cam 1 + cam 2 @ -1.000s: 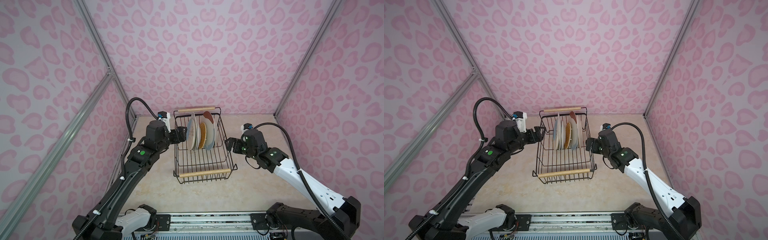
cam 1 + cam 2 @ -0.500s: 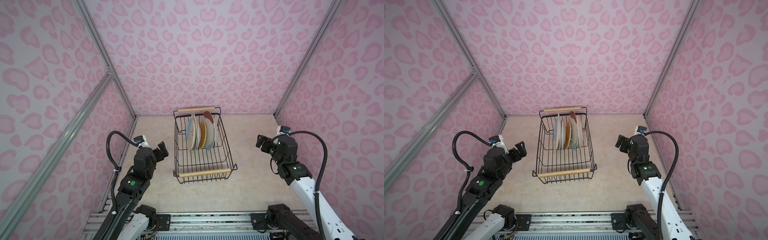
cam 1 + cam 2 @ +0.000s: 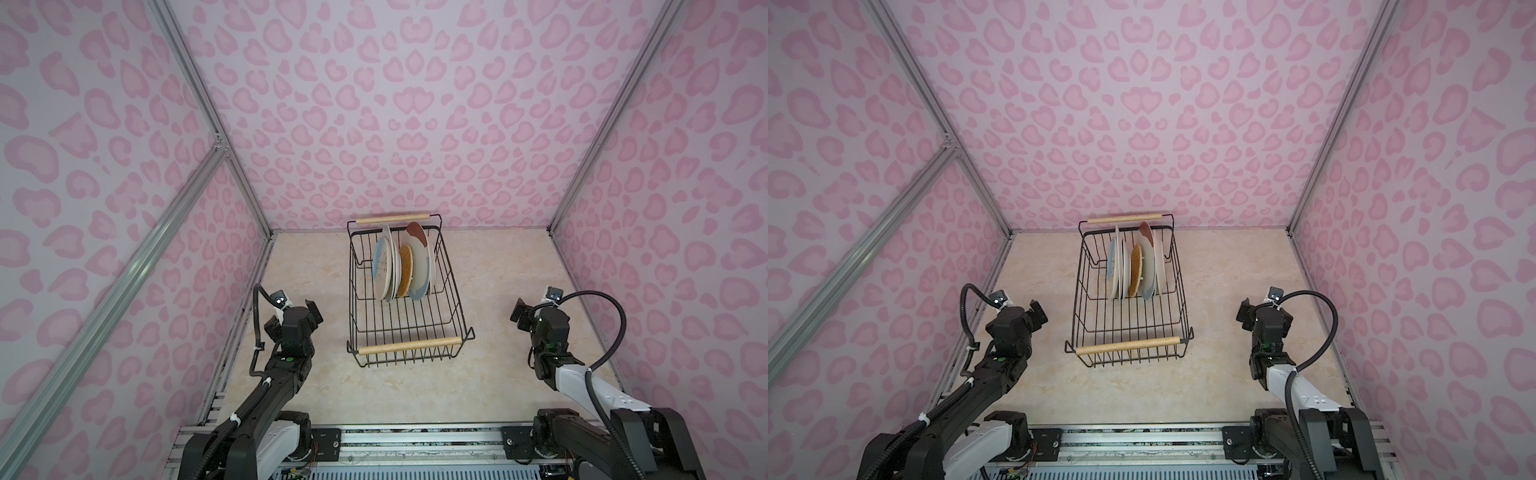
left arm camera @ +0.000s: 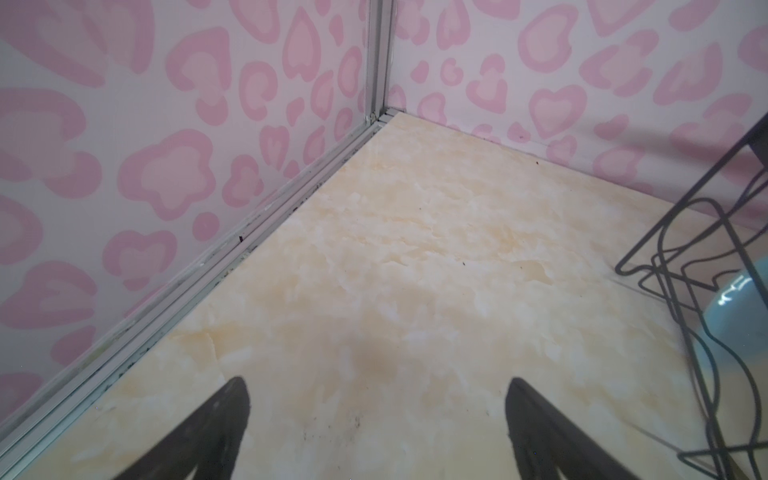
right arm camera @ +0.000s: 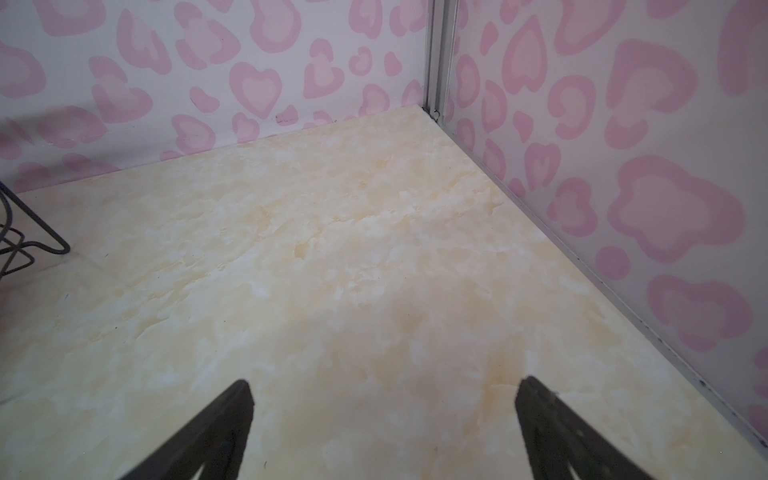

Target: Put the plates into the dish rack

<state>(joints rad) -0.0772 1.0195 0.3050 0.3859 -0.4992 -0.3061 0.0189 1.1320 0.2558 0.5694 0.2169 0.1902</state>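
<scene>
The dish rack (image 3: pixel 409 345) (image 3: pixel 1128 345), black wire with two pale wooden handles, stands mid-table in both top views. Several plates (image 3: pixel 401 266) (image 3: pixel 1133 266) stand on edge in its far half: a pale blue-and-cream one, a small orange one and a large colour-blocked one show. My left gripper (image 3: pixel 313 311) (image 3: pixel 1038 313) (image 4: pixel 376 384) hovers left of the rack, open and empty. My right gripper (image 3: pixel 519 316) (image 3: pixel 1244 316) (image 5: pixel 386 384) hovers to the rack's right, also open and empty. The left wrist view catches the rack's wire side (image 4: pixel 681 232) and a pale blue plate (image 4: pixel 744 307).
Pink heart-patterned walls (image 3: pixel 374 124) with aluminium posts (image 3: pixel 208 124) close in the cream marbled tabletop (image 3: pixel 498 270) on three sides. A metal rail (image 3: pixel 415 436) carrying both arm bases runs along the front edge. A rack corner (image 5: pixel 37 245) shows in the right wrist view.
Both arms have drawn back from the rack's sides towards the front of the table, left arm to the left wall, right arm to the right. Both grippers stayed open.
</scene>
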